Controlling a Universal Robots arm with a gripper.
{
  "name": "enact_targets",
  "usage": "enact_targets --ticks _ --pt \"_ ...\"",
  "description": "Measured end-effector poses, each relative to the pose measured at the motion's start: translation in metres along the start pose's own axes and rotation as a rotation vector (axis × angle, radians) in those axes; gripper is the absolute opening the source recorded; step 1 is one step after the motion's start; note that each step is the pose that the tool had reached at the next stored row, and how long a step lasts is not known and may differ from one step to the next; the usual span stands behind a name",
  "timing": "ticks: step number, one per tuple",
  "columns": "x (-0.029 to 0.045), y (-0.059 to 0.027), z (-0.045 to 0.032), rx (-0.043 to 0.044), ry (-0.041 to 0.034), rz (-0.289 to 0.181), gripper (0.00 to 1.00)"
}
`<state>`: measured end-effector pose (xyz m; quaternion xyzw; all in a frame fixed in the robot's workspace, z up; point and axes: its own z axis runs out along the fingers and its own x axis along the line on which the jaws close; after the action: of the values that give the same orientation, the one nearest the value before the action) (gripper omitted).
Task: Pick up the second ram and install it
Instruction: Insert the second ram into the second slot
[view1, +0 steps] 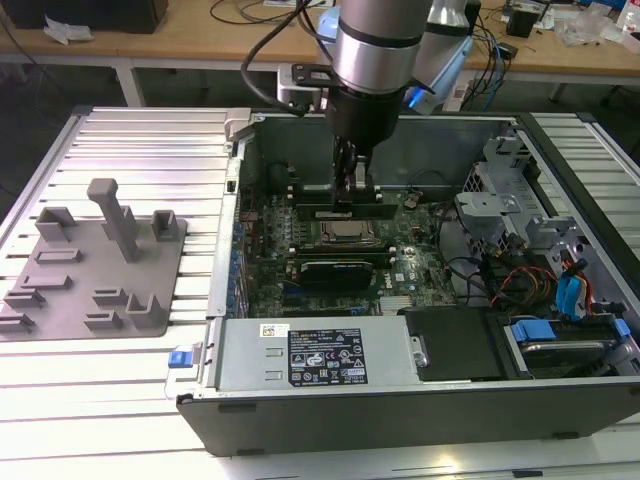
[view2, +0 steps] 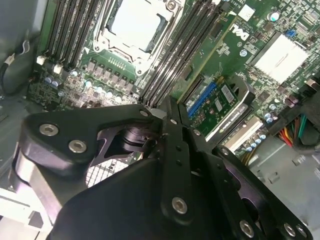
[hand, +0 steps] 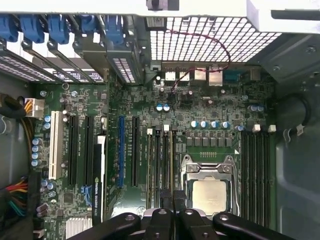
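The fingers (hand: 179, 202) stand narrow, pinching the second ram (hand: 170, 160), which hangs upright above the slots beside the processor socket (hand: 210, 192).

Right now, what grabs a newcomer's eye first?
The gripper is down inside the open computer case, over the memory slots beside the processor socket. A grey fixture tray lies outside it, at the exterior view's left.

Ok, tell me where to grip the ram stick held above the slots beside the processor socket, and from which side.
Take the second ram by the middle of its long top edge, from straight above, fingers pinching its two flat faces. It is held on edge above close slots, so its lower edge is free too.
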<state>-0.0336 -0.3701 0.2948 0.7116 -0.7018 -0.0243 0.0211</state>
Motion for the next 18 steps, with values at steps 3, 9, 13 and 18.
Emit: enact_targets --ticks 3,9,13,18 --pt "0.0000 -0.0003 0.0062 0.0000 0.0000 0.000 0.09" --pt "0.0001 -0.0011 0.0204 0.0015 -0.0003 0.000 0.09" --pt "0.0002 -0.0042 0.0271 0.0016 -0.0006 0.006 0.09" --pt "0.0002 -0.0050 0.0313 0.0018 -0.0075 0.018 0.09"
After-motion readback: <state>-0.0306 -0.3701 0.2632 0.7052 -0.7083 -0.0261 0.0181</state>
